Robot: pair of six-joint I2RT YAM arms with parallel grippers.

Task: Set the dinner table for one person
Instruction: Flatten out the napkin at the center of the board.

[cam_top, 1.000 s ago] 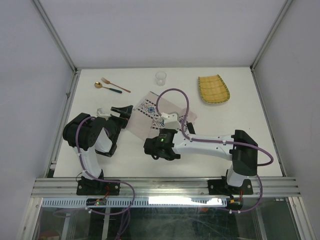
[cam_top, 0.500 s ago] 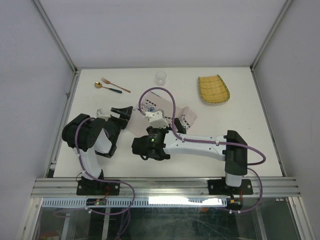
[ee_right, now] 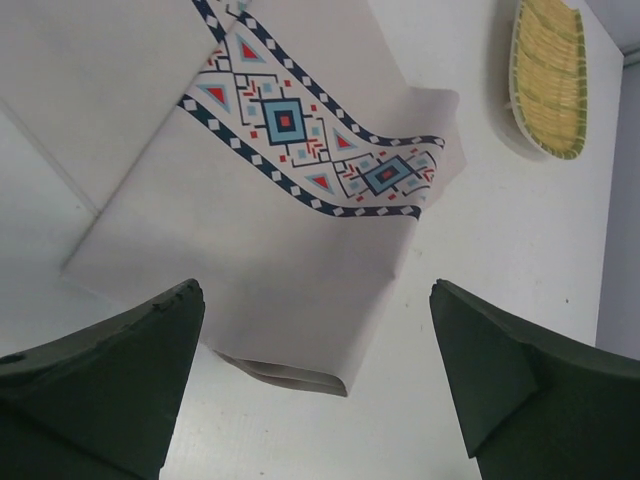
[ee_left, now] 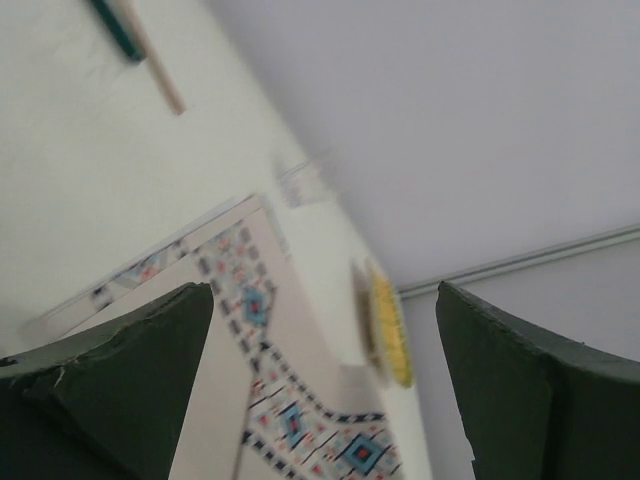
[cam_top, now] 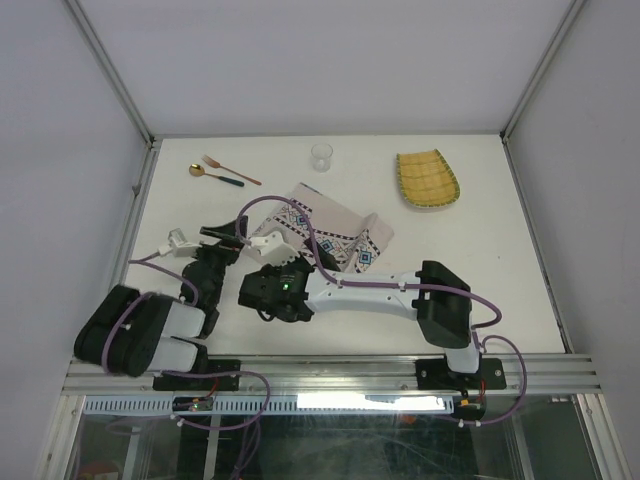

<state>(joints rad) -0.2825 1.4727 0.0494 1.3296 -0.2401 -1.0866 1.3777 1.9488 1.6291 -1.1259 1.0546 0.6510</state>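
Change: our right arm has swung left over the mat [cam_top: 335, 228]; our left arm has drawn back to the near-left corner.
Claws: left claw [ee_left: 325, 290] and right claw [ee_right: 315, 290] both spread wide, holding nothing.
Meaning: we judge the mat still needs flattening.
Table [cam_top: 480, 260]: matte white, flat, beneath everything.
Textures: mat limp cloth, patterned band, one edge doubled under; plate [cam_top: 427, 178] yellow, ribbed; cup [cam_top: 321, 156] clear; spoon [cam_top: 200, 171] and fork [cam_top: 228, 168] slim metal.

Your left arm sits folded low with the left gripper [ee_left: 320, 315] gaping wide, while your right arm stretches leftward across, the right gripper [ee_right: 315, 300] equally wide and empty.
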